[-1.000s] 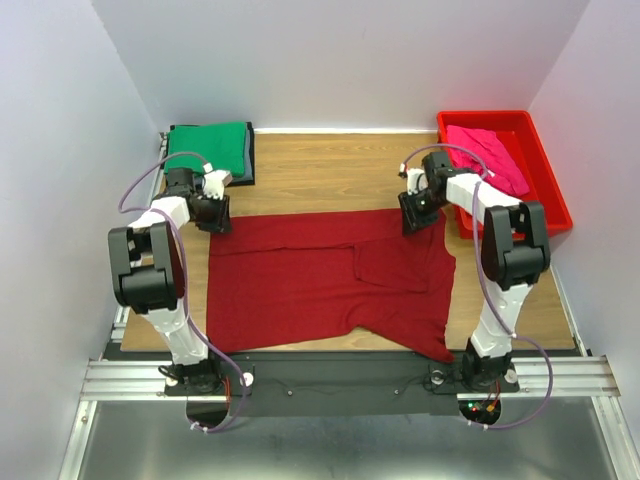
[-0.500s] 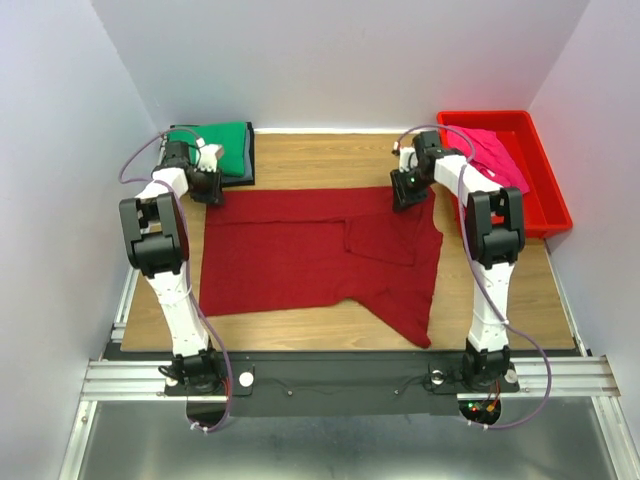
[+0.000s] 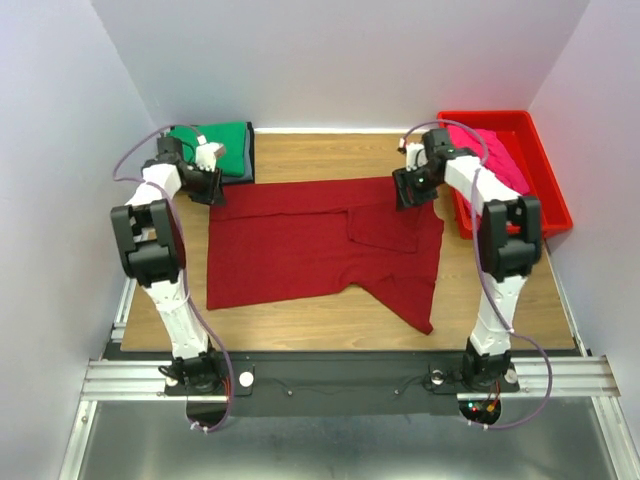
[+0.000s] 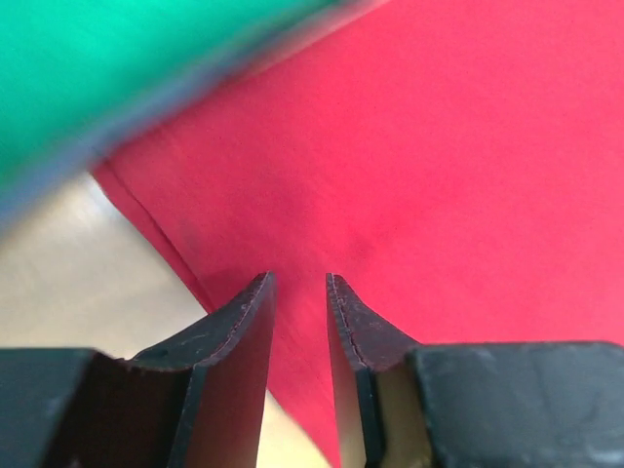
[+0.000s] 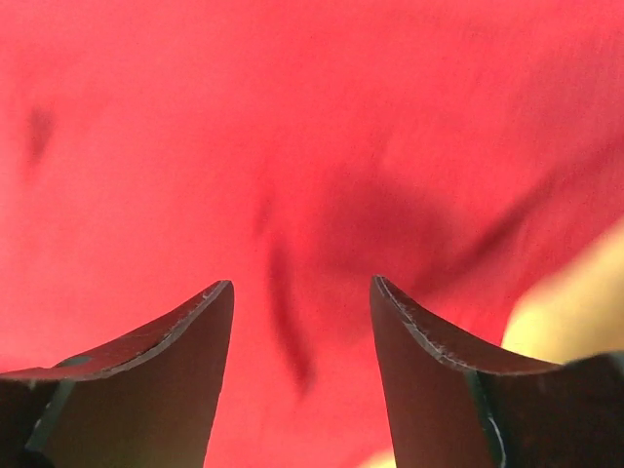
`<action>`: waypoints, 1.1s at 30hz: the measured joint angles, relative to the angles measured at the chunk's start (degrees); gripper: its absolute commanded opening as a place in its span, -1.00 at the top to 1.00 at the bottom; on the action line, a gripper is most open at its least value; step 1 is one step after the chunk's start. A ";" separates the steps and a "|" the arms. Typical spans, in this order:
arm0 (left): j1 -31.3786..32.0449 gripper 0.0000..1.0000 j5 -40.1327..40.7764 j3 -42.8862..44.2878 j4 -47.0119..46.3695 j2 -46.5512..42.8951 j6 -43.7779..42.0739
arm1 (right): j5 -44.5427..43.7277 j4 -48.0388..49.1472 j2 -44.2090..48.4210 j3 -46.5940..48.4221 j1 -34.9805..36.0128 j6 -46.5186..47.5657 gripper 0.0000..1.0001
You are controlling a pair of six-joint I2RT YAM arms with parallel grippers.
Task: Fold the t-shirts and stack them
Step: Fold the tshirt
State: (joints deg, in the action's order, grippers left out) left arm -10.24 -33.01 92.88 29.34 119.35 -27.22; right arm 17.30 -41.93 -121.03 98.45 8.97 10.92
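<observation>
The dark red t-shirt (image 3: 300, 245) lies spread on the table, with a folded flap on its right half and a corner trailing toward the near edge. My left gripper (image 3: 208, 187) is at its far left corner, by the stack. In the left wrist view it (image 4: 297, 281) hovers over the red cloth (image 4: 439, 146), jaws slightly apart, nothing between them. My right gripper (image 3: 409, 193) is at the far right corner. In the right wrist view it (image 5: 300, 283) is open above wrinkled red cloth (image 5: 292, 117). The green t-shirt (image 3: 212, 140) lies folded on the dark grey one (image 3: 248, 168). The pink t-shirt (image 3: 490, 152) lies in the tray.
The red plastic tray (image 3: 548, 195) stands at the far right against the wall. The folded stack sits in the far left corner. Bare wooden table (image 3: 310, 155) shows behind the shirt and along the near edge (image 3: 300, 330). Walls close in on both sides.
Both grippers dragged the dark red shirt toward the far side of the table, then let go of its far corners. The shirt now lies further back and a little more to the right.
</observation>
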 measured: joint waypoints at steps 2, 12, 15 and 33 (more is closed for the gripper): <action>0.00 0.17 -2.08 -3.37 2.38 -6.12 -2.58 | 1.77 -2.51 7.04 -4.37 -0.26 1.44 -0.21; 0.00 0.14 -9.05 -18.64 6.88 -34.99 -14.34 | 7.98 -10.99 30.53 -24.76 3.61 8.02 -0.02; 0.00 0.14 -8.46 -24.44 9.29 -36.06 -17.64 | 8.11 -14.73 30.49 -30.05 5.57 10.43 -0.02; 0.81 0.12 -4.02 -38.86 12.70 -48.52 -26.43 | 4.44 -13.64 29.18 -33.75 13.33 12.66 -0.27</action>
State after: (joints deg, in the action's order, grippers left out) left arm -9.43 -37.04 54.02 42.04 70.83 -53.65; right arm 21.74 -55.57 -91.85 64.71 22.31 23.57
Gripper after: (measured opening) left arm 0.440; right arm 0.619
